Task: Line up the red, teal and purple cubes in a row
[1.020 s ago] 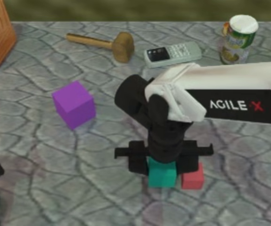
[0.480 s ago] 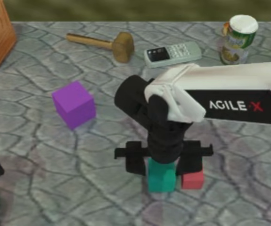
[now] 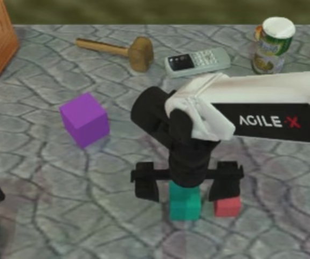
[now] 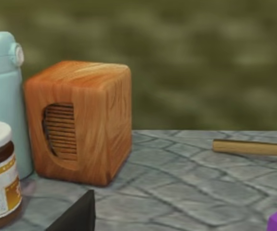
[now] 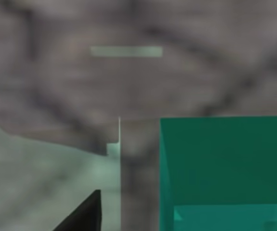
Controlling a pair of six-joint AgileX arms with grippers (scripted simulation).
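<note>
Purple cube is the one left out of the row

Our right gripper [image 3: 187, 186] stands released over the teal cube [image 3: 185, 204], red cube [image 3: 228, 206] beside; purple cube [image 3: 84, 119] lies well apart, nearer our parked left arm.

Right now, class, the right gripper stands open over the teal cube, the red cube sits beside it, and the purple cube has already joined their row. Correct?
Not quite. The top view shows the purple cube lying apart, toward the table's left, not in the row. The right gripper does stand open over the teal cube, with the red cube beside it.

Teal cube [image 3: 185, 205] beside red cube [image 3: 227, 206], purple cube [image 3: 84, 119] apart
</note>
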